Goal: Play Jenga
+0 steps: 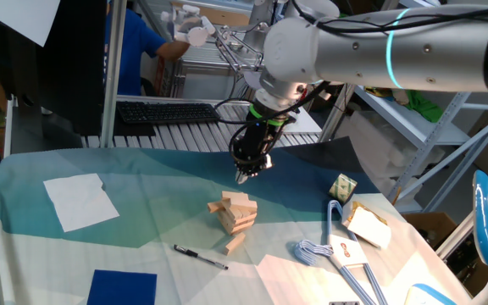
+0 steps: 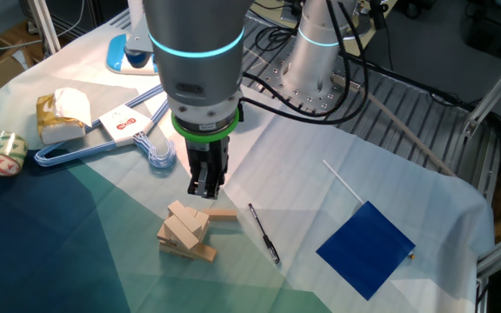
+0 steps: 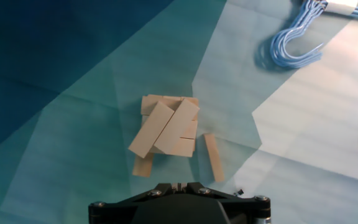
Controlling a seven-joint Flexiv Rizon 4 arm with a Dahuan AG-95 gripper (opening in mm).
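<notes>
Small uneven Jenga stack (image 3: 166,132) of plain light tan wooden blocks, standing on the teal cloth, top two blocks skewed diagonally across the layers below. One loose matching block (image 3: 213,157) lying flat just beside the stack's base.

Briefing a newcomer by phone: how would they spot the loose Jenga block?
Find the uneven Jenga stack mid-table, below the gripper. Between it and the black pen lies the loose block, the only one flat on the cloth, off the stack.
</notes>
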